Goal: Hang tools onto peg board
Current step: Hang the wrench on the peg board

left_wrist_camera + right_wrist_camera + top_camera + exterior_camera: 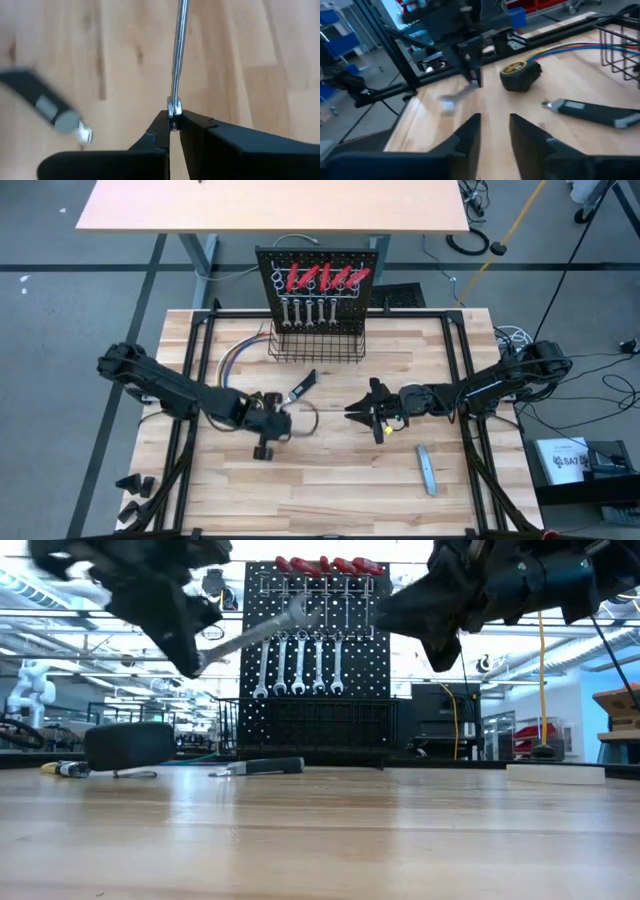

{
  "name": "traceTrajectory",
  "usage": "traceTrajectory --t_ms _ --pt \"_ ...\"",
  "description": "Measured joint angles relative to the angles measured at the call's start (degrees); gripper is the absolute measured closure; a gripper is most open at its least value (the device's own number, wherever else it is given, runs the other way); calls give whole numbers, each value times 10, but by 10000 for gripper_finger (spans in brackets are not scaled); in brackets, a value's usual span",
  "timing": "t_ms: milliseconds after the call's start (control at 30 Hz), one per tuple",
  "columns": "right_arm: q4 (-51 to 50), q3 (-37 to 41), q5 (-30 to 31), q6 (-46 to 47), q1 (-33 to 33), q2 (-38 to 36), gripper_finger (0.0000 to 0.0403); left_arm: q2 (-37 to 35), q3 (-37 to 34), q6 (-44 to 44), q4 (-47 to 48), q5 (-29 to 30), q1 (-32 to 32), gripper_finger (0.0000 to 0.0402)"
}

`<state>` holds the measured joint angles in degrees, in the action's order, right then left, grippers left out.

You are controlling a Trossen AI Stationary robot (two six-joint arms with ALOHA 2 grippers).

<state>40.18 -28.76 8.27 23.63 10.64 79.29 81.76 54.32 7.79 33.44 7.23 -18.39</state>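
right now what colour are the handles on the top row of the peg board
Red handles on the black peg board, clearest in the high view.

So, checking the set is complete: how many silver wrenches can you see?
6. Five wrenches hang in a row on the peg board, below the red handles. The sixth wrench is clamped in the left gripper above the table.
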Motion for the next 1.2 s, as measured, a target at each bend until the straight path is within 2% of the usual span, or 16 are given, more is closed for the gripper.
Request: traceTrajectory --t_ms 67,167,333,467,600,767,900,1000,1067,1200 --pt "-7 -8 6 1 7 0 277 -2 6 50 4 -25 15 382" --pt "-13 -24 10 -3 11 9 229 -4 13 76 -3 -62 31 382" --pt "-27 -73 7 -7 11 64 162 6 13 83 -4 -70 52 382" --pt "-63 -124 -24 -37 11 116 136 8 13 83 -5 -70 64 382" --pt "-111 -176 -40 -64 10 148 131 7 13 66 -6 -74 65 382" --pt "-158 -236 -36 -82 9 185 143 7 13 64 -10 -82 64 382" --pt "-207 -278 -36 -83 9 214 170 7 13 64 -10 -82 64 382" --pt "-262 -304 -31 -83 9 228 207 7 13 64 -10 -86 64 382" --pt "-288 -313 -7 -83 9 231 242 7 13 64 -8 -88 64 382" --pt "-290 -318 8 -91 9 232 316 7 13 64 -8 -90 64 382"
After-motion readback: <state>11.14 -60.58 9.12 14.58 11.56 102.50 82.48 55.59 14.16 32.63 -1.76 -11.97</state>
